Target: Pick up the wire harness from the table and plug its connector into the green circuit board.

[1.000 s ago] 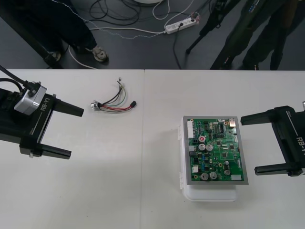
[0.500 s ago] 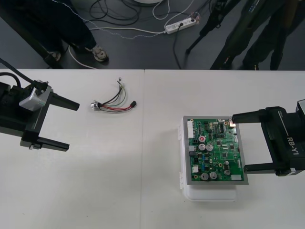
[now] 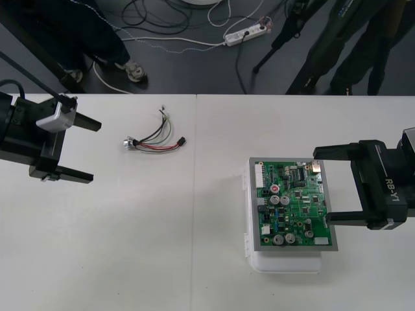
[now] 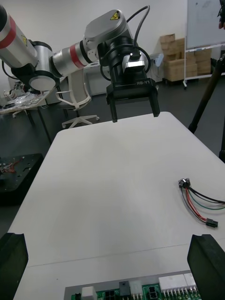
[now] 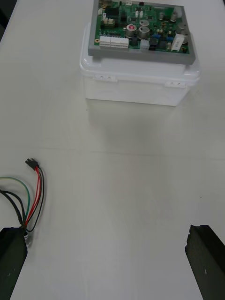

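A plain light table (image 3: 162,246) carries the whole job, and the pick-up has not begun. On its right half a green circuit board (image 3: 292,204) sits on a white base (image 3: 285,262). The right gripper (image 3: 322,185) hangs at the board's right edge, fingers (image 3: 337,152) wide apart and holding nothing. The left gripper (image 3: 95,150) waits near the table's left side, fingers (image 3: 71,173) also spread and empty. The wire harness (image 3: 155,139) lies loose just beside it, toward the far edge and well apart from the board. Its round metal socket (image 3: 130,144) faces the left gripper and its small black plug (image 3: 183,140) faces the board. The next move is likely a short reach and descent by the left gripper to close on the wires. Bare table surrounds the harness, so approach room looks ample, though the far edge is near.
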